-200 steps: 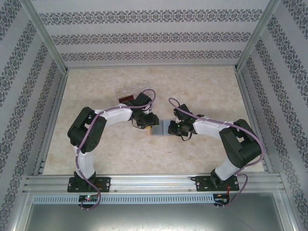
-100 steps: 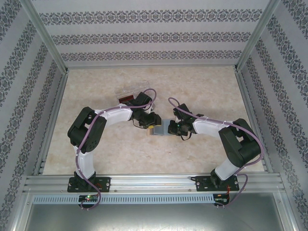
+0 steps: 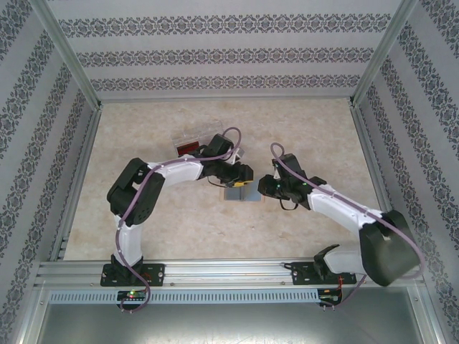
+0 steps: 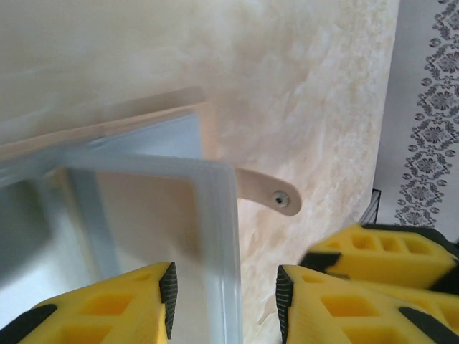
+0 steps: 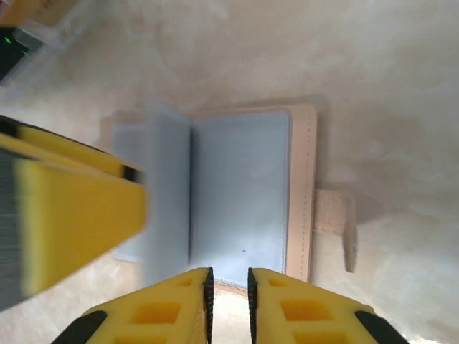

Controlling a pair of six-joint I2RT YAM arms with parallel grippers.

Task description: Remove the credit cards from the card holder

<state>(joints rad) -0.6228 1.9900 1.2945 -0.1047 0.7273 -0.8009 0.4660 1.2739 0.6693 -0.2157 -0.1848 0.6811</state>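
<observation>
The grey-blue card holder (image 5: 240, 190) lies open on the table, with a tan border and a snap strap (image 5: 337, 222) on its right side. In the top view the card holder (image 3: 239, 193) sits between both grippers. My left gripper (image 4: 226, 294) is open and straddles a raised pale-blue panel edge (image 4: 219, 236) of the holder without pinching it. My right gripper (image 5: 229, 283) hovers at the holder's near edge, jaws a narrow gap apart with nothing between. No credit card shows; they are hidden. From above, the left gripper (image 3: 240, 178) and right gripper (image 3: 264, 188) nearly meet.
A clear plastic box (image 3: 195, 143) with something dark red inside stands just behind the left arm. The strap's snap end (image 4: 278, 198) bends up off the marbled table (image 3: 158, 215). Patterned walls and aluminium posts enclose the table on three sides.
My left gripper has moved right, onto the holder. The right arm has stretched out, its elbow dropping to the lower right, and its gripper has drawn back slightly to the right.
</observation>
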